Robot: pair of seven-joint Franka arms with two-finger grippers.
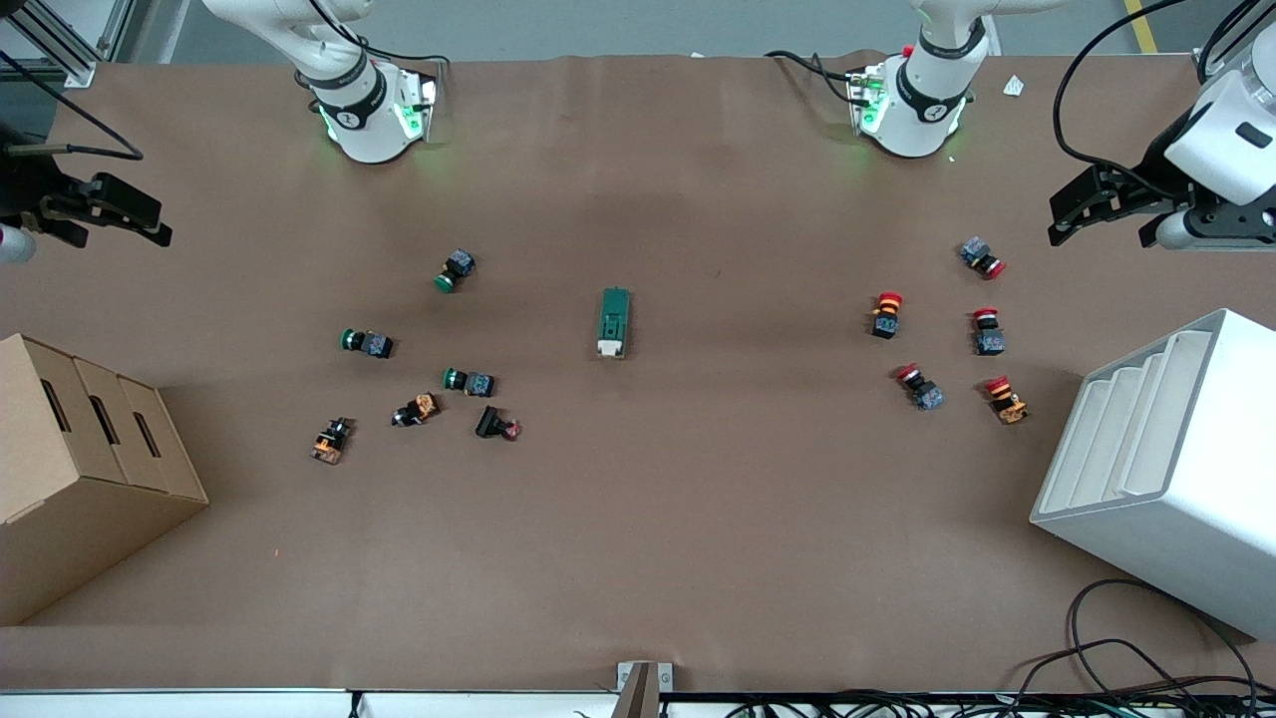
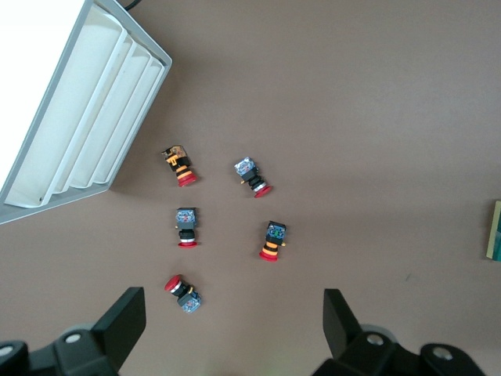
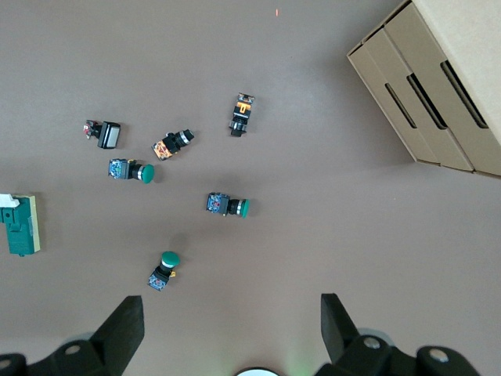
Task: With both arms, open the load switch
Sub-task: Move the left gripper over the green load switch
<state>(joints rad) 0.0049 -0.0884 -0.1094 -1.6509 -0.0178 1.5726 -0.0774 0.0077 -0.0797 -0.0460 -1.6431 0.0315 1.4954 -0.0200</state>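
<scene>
The load switch [image 1: 613, 322] is lying flat at the middle of the brown table [image 1: 698, 519], its cream toggle end pointing toward the front camera, well apart from both grippers. The left gripper [image 1: 1072, 211] is hanging in the air over the left arm's end of the table, its fingers [image 2: 121, 321] spread wide with nothing between them; in the left wrist view the switch is showing only as a sliver at the picture's edge [image 2: 496, 229]. The right gripper [image 1: 135, 214] is hovering over the right arm's end of the table, fingers [image 3: 125, 329] likewise spread and empty, with the switch [image 3: 19, 225] lying off to one side of its view.

Five red-capped push-buttons [image 1: 887, 314] are sitting scattered between the switch and the white slotted tray [image 1: 1156, 469] at the left arm's end. Three green-capped push-buttons [image 1: 456, 270] and several orange and black button parts [image 1: 332, 440] are lying between the switch and the cardboard box [image 1: 80, 469] at the right arm's end. Nothing is touching the switch, and the mat just around it is bare.
</scene>
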